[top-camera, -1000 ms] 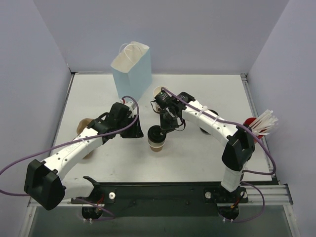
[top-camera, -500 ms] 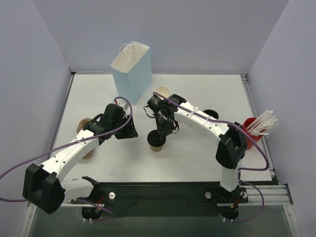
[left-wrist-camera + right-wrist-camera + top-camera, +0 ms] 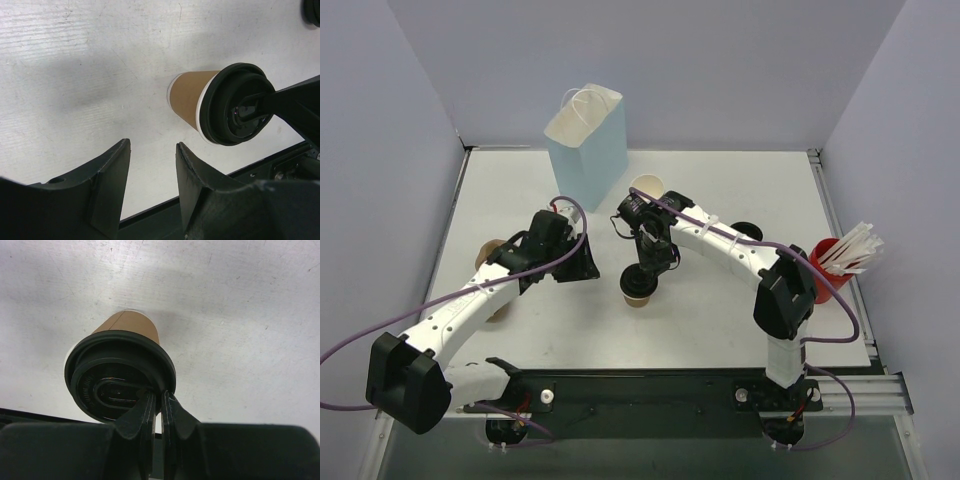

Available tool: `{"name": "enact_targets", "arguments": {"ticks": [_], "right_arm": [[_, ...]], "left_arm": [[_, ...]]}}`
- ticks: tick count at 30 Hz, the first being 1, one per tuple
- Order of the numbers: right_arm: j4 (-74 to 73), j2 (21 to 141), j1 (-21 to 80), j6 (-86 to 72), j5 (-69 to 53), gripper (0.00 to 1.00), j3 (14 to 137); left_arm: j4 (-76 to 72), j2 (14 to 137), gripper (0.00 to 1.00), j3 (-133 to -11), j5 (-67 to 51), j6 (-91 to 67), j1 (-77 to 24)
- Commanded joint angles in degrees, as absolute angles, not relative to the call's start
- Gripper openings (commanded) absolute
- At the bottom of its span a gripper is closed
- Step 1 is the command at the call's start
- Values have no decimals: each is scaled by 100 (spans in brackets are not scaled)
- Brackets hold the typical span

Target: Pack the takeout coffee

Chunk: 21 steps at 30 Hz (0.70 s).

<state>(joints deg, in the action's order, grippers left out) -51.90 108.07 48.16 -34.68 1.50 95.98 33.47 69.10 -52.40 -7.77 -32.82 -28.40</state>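
The takeout coffee stands upright mid-table, a tan paper cup with a round black lid on top. My right gripper comes down from above and is shut, both fingertips together, pressing on top of the lid; it shows over the cup in the top view. My left gripper is open with nothing between its fingers. It hovers to the cup's left, apart from it.
A light-blue paper bag stands open at the back. Behind the right arm are a lidless cup and black lids. A red holder of white sticks sits at the right edge. Tan cups lie under the left arm.
The right arm has shifted left and come lower over the cup, and the lid now sits lower on it. The left gripper has drawn back slightly to the left.
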Motion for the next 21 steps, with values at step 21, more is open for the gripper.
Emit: {"name": "enact_targets", "arguments": {"ticks": [21], "right_arm": [[-5476,10819,4808,-3525,-132,0,9887]], "left_arm": [[2795,7005,51,-5010,-1160,-3340,-2812]]}}
